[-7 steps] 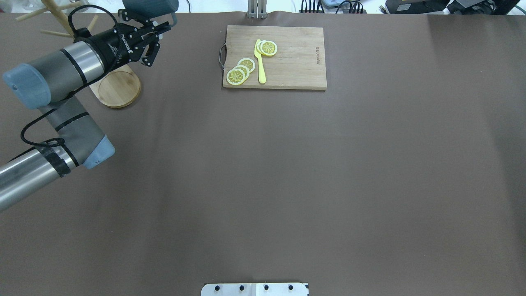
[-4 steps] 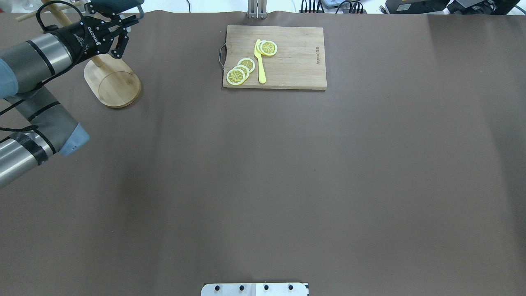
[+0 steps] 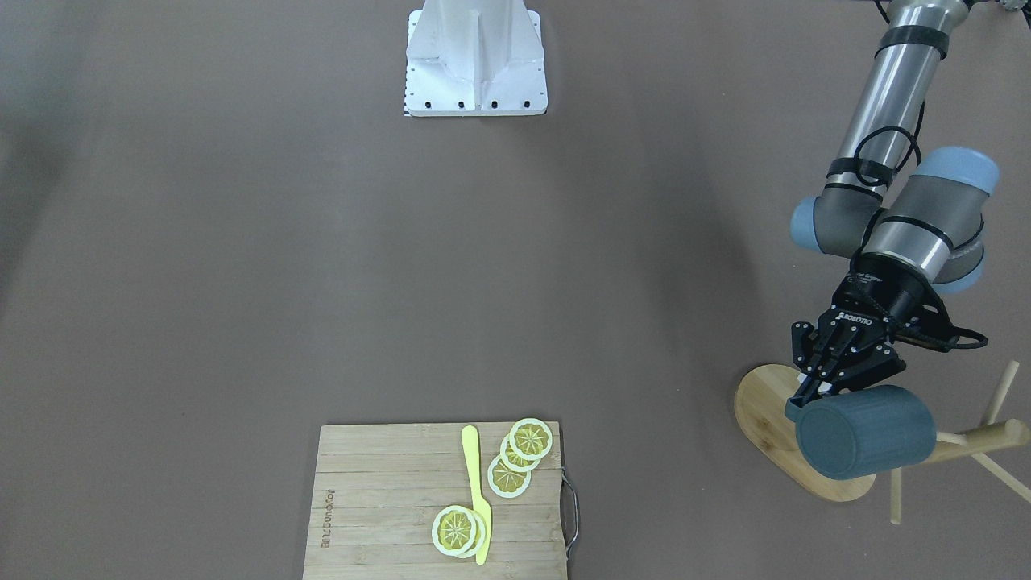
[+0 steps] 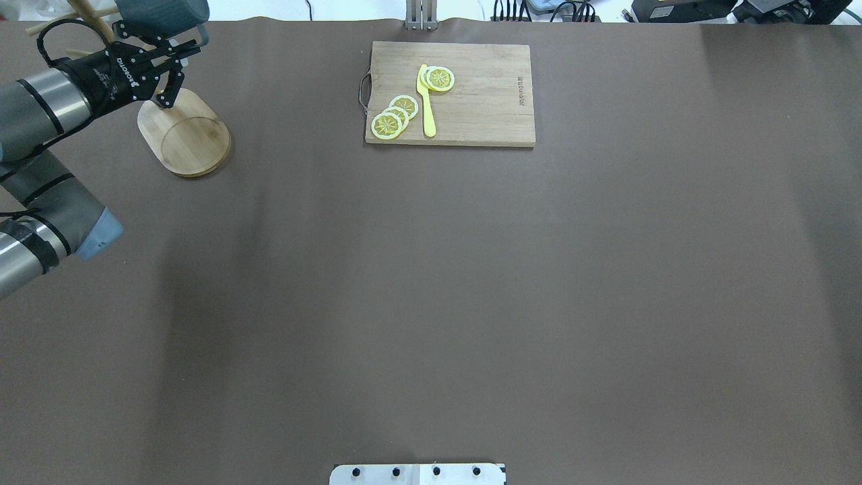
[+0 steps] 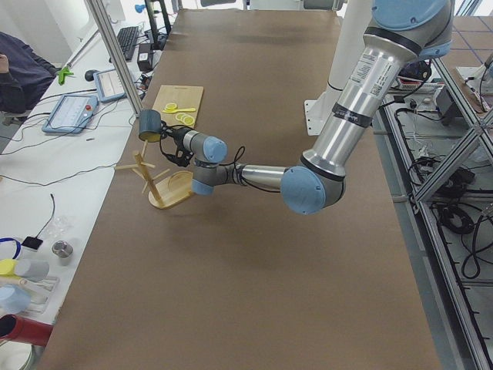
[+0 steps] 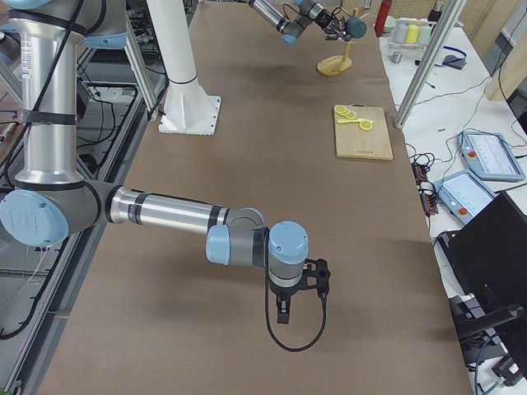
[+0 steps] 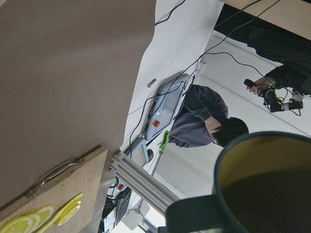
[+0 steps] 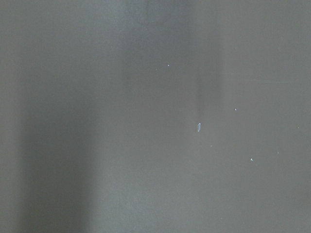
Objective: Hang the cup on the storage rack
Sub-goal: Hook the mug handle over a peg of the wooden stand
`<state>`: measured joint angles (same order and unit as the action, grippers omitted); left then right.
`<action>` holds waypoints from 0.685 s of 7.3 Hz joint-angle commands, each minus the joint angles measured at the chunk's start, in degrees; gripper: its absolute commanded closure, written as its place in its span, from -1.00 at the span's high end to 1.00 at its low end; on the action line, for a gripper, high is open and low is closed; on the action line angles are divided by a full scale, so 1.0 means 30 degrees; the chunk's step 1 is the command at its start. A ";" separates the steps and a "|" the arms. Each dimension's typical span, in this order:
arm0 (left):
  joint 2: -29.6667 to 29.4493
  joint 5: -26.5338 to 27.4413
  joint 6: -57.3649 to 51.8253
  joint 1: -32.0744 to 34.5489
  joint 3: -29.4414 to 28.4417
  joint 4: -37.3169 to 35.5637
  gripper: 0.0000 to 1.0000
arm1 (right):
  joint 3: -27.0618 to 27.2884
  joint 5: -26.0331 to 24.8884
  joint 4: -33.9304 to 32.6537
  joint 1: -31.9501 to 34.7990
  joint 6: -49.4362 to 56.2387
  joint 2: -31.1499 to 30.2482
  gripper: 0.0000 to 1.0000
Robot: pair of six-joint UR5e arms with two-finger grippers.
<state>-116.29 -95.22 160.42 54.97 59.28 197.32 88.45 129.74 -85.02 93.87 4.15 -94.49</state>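
My left gripper (image 3: 810, 398) is shut on the handle of the dark blue-grey cup (image 3: 866, 431) and holds it on its side in the air, above the bamboo storage rack's oval base (image 3: 765, 403) and beside its pegs (image 3: 987, 435). In the overhead view the cup (image 4: 161, 10) is at the far left edge, next to the rack's post (image 4: 87, 15). The left wrist view shows the cup's yellowish inside (image 7: 265, 184). My right gripper (image 6: 284, 311) shows only in the exterior right view, low over the bare table; it is open.
A wooden cutting board (image 4: 471, 101) with lemon slices (image 4: 394, 116) and a yellow knife (image 4: 426, 101) lies at the far middle of the table. The foot of a white stand is at the near edge. Operators sit beyond the far edge.
My left arm has swung to the left with the cup, from right of the rack to over its base near the post. The board has not moved.
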 commanded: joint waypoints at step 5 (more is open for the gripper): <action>0.0208 -0.0837 0.1489 0.0572 -0.1972 0.1750 -1.00 | -0.0011 -0.0003 -0.0019 0.0001 -0.0008 0.0237 1.00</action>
<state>-115.67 -97.64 164.83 56.66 54.80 201.06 88.42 129.73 -85.08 93.87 4.13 -93.87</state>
